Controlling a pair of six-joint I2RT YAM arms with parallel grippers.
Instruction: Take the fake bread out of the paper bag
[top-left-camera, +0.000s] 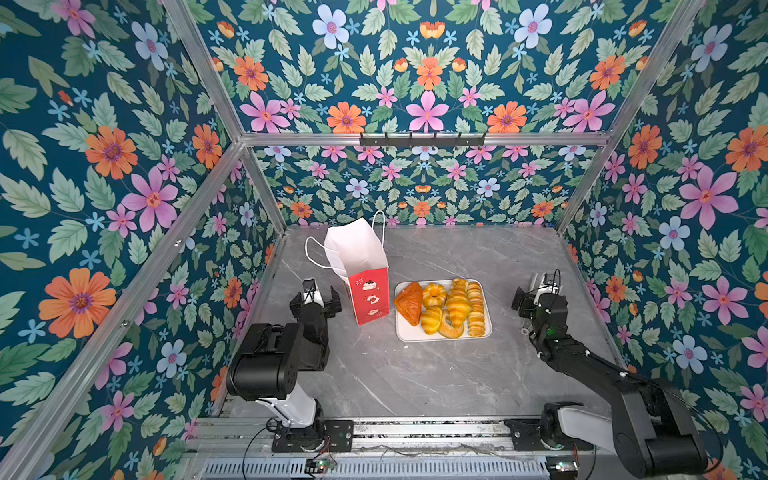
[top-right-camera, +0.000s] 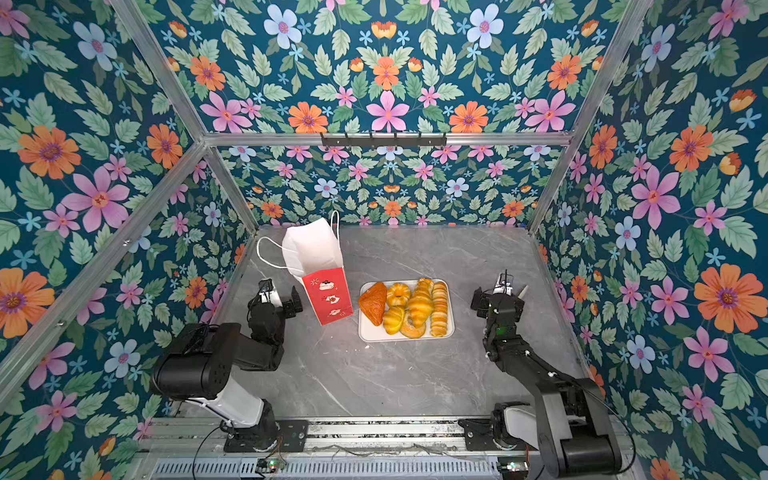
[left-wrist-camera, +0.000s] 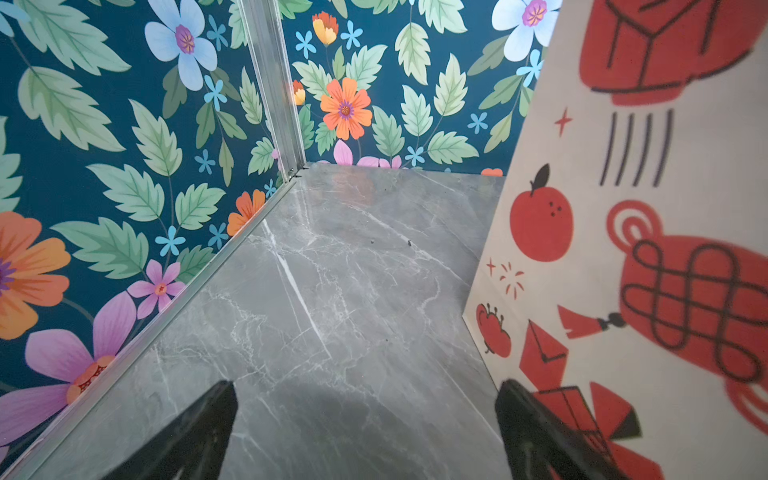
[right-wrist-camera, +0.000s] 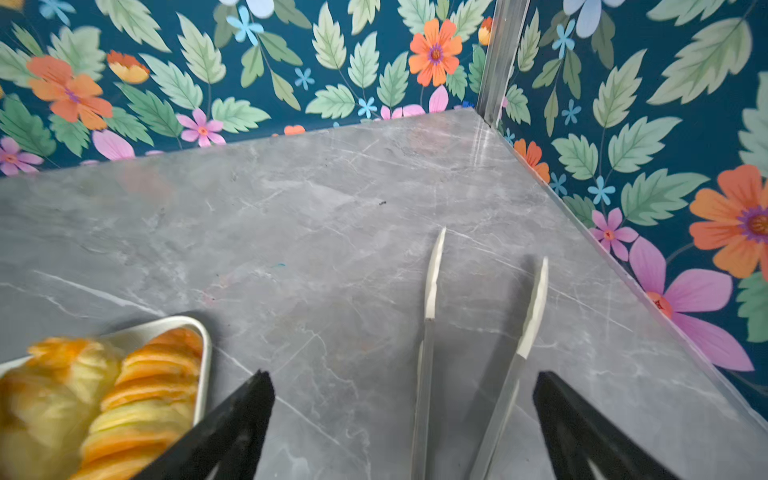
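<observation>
The paper bag stands upright at the back left of the table, red side toward me, its mouth open on white lining. No bread shows in the mouth; its bottom is hidden. Several golden pieces of fake bread lie on a white tray. My left gripper is open and low, just left of the bag, with only bare table between its fingers. My right gripper is open, right of the tray.
A pair of metal tongs with cream tips reaches out over the table between the right gripper's spread fingers, untouched by them. White cord handles hang off the bag's top. Flowered walls close in the grey marble table on three sides.
</observation>
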